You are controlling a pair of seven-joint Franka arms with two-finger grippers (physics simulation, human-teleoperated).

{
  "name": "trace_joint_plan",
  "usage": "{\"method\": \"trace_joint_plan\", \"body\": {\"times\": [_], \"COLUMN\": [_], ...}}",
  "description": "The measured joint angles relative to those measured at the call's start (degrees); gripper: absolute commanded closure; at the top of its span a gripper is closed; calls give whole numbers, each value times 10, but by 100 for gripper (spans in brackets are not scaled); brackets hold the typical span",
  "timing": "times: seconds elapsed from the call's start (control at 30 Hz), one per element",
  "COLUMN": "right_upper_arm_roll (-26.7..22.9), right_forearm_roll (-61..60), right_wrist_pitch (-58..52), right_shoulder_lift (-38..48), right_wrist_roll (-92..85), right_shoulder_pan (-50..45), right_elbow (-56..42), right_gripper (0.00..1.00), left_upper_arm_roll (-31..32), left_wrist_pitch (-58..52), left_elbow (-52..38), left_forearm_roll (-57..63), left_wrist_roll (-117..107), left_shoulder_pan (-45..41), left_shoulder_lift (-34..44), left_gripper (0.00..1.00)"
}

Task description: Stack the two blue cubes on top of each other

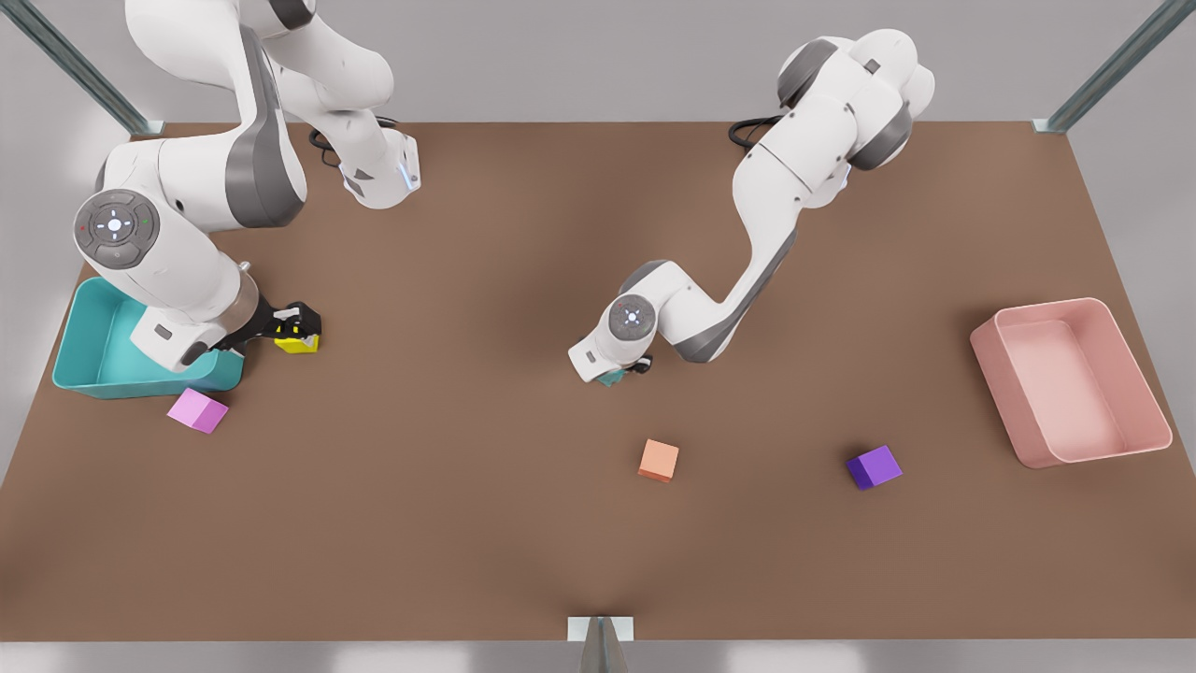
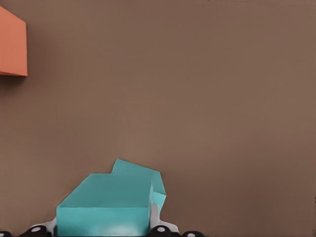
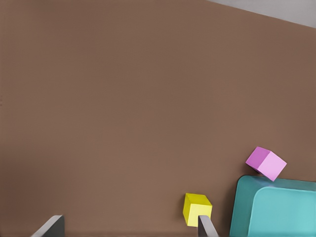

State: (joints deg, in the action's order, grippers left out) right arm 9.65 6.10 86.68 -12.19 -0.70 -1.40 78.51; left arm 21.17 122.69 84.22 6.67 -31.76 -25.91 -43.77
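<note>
One blue cube (image 2: pixel 103 202) sits between the fingers of my left gripper (image 2: pixel 103 230), which is shut on it. The second blue cube (image 2: pixel 140 173) pokes out from just behind and under the held one, turned at a different angle. In the front view, near the table's middle, a sliver of blue cube (image 1: pixel 611 378) peeks out beneath the left gripper (image 1: pixel 624 372). My right gripper (image 3: pixel 128 229) is open at the front view's left, hovering by a yellow cube (image 3: pixel 196 207), which lies next to one finger (image 3: pixel 206 224).
An orange cube (image 1: pixel 659 460) and a purple cube (image 1: pixel 874 466) lie in front of the left gripper. A pink cube (image 1: pixel 197 410) lies against the teal bin (image 1: pixel 79 327) at the front view's left. A pink bin (image 1: pixel 1070 379) stands at the right.
</note>
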Motion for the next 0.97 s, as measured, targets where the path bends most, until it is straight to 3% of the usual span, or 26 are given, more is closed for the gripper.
{"method": "trace_joint_plan", "body": {"times": [0.07,0.27,0.53,0.6,0.7,0.77,0.8,0.97], "right_upper_arm_roll": [0,-1,-1,-1,-2,-2,-2,-2], "right_forearm_roll": [0,1,1,1,1,2,1,1], "right_wrist_pitch": [0,-1,-1,-1,-1,-1,-1,-1], "right_shoulder_lift": [0,0,-3,-3,-3,-4,-4,-4], "right_wrist_roll": [-1,-3,-5,-5,-6,-6,-6,-7], "right_shoulder_pan": [0,0,0,0,0,0,1,1], "right_elbow": [0,0,-1,-1,-1,-1,-1,-1], "right_gripper": [0,0,0,0,0,0,0,0], "left_upper_arm_roll": [0,1,3,6,13,-41,-79,-118], "left_wrist_pitch": [1,-10,-66,-137,-243,-277,-305,-398], "left_elbow": [0,-9,-107,-195,-230,-48,-13,-2], "left_forearm_roll": [-3,-6,-6,-5,-4,-7,-21,-58], "left_wrist_roll": [-9,-30,-49,-52,-49,-22,-6,65], "left_shoulder_pan": [-1,8,45,104,243,281,270,243], "left_shoulder_lift": [-2,8,15,43,88,225,280,335], "left_gripper": [0,0,0,0,0,0,0,0]}}
